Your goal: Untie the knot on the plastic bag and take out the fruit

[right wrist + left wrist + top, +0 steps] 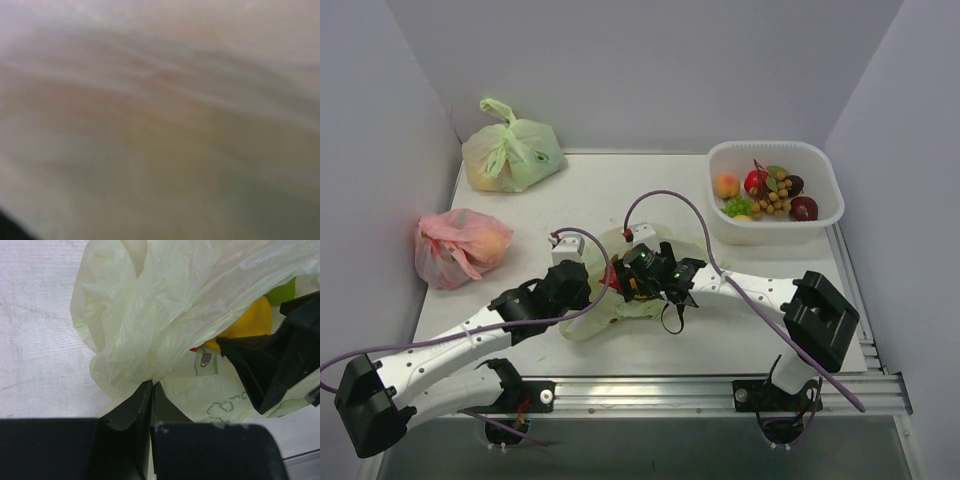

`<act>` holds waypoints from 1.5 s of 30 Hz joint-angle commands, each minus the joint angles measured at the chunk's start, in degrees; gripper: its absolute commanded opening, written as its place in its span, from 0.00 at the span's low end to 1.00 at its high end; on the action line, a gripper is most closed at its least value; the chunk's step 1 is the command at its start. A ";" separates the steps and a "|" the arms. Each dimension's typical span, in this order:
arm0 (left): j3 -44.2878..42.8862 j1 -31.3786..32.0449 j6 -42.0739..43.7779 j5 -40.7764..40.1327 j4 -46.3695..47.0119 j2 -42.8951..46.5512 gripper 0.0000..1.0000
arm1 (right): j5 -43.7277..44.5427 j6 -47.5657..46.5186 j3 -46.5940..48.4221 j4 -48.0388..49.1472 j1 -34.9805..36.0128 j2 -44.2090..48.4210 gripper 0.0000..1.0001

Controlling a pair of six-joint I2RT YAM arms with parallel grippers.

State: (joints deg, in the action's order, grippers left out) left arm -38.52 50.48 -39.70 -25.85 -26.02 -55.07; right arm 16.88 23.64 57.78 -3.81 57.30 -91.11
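Note:
The pale-green plastic bag (608,312) lies crumpled at the table's middle front. My left gripper (584,284) is shut on a gathered fold of the plastic bag (150,315), its jaws pressed together (152,385). My right gripper (626,278) reaches into the bag's mouth from the right; its fingers are open and in view. In the left wrist view its dark body (272,362) sits by a yellow fruit (250,322), with a green fruit (282,292) behind. A red bit (611,277) shows inside. The right wrist view shows only blurred plastic (160,120). No knot shows.
A white basket (825,212) at the back right holds several toy fruits. Another plump green bag (512,155) stands at the back left. A pink-red bag (460,245) lies at the left edge. Walls close in on three sides.

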 commanded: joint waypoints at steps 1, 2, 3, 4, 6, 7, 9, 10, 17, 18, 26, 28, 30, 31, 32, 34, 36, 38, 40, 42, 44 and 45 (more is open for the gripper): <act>-1.73 -0.12 1.12 3.34 0.53 0.23 0.06 | 0.97 0.97 0.58 0.47 -0.34 -1.70 0.89; -1.56 -0.12 1.12 3.69 0.45 0.14 0.06 | 0.35 0.62 0.49 1.61 -0.43 -3.01 0.89; -1.21 -0.12 0.95 3.96 0.62 0.05 0.06 | -0.35 0.10 0.41 2.23 -0.61 -3.63 0.89; -1.03 -0.12 1.03 4.22 0.79 0.05 0.06 | -1.58 -0.08 0.23 2.93 -0.87 -4.16 0.89; -0.42 -0.12 0.86 5.10 1.32 -0.04 0.06 | -2.03 0.00 0.05 4.94 -1.31 -5.56 0.89; -0.24 -0.12 0.68 5.28 1.58 -0.04 0.05 | -2.12 -0.08 0.05 5.48 -1.31 -5.92 0.87; -0.06 -0.12 0.42 5.72 1.85 -0.04 0.05 | -2.12 -0.08 -0.03 6.36 -1.57 -6.71 0.85; -0.15 -0.12 0.33 5.72 1.85 -0.13 0.05 | -2.12 0.00 -0.12 6.36 -1.66 -6.80 0.80; -1.91 -0.21 -0.11 6.16 -0.52 -0.04 0.03 | -1.33 -0.61 -3.28 6.01 -1.66 -2.59 0.28; -2.08 -0.21 -0.55 6.33 -0.61 0.05 0.03 | -1.33 -0.52 -3.72 5.32 -1.66 -1.45 0.28; -5.15 -0.29 -1.96 8.97 -3.95 -1.97 0.01 | -2.91 -0.17 -1.97 0.39 -2.10 -0.47 0.75; -6.03 -0.21 -1.87 9.50 -5.17 -2.24 0.01 | -3.78 -0.96 -0.57 -0.31 -2.10 -1.34 0.83; -7.35 -0.29 -1.96 9.76 -5.97 -2.41 0.01 | -4.14 -1.05 0.40 -1.54 -2.10 -3.19 0.85; -7.70 -0.21 -1.96 9.85 -6.67 -2.50 0.01 | -4.05 -0.70 1.10 -1.90 -2.10 -3.98 0.86; -7.97 -0.29 -2.13 10.02 -7.02 -2.67 0.01 | -3.10 -0.18 1.28 -2.51 -2.10 -5.38 0.86; -8.58 -0.29 -2.57 10.29 -7.90 -2.94 0.01 | -1.95 2.10 1.81 -2.69 -2.19 -6.62 0.89; -8.41 -0.21 -3.71 10.81 -8.17 -3.03 0.01 | -0.37 3.77 2.33 -2.95 -2.10 -8.55 0.91; -7.62 -0.29 -5.29 11.34 -8.43 -3.38 0.01 | 0.95 6.41 3.47 -3.65 -2.10 -10.48 0.91; -7.10 -0.21 -6.17 12.30 -8.43 -3.64 0.00 | 2.27 7.38 4.18 -3.83 -2.10 -11.63 0.90; -6.57 -0.29 -6.88 12.75 -8.43 -4.17 0.00 | 3.76 8.53 5.14 -4.18 -2.10 -12.86 0.90; -6.57 -0.29 -7.14 13.19 -8.43 -4.78 0.00 | 5.17 9.40 6.03 -5.67 -2.10 -14.26 0.90; -6.74 -0.29 -7.23 13.19 -8.35 -5.13 0.00 | 5.61 9.58 6.64 -6.03 -2.19 -14.62 0.91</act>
State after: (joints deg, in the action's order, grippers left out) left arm -44.51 50.41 -45.23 -14.24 -33.91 -59.46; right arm 20.16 29.36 62.81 -4.93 55.11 -103.70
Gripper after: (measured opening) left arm 0.096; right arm 0.904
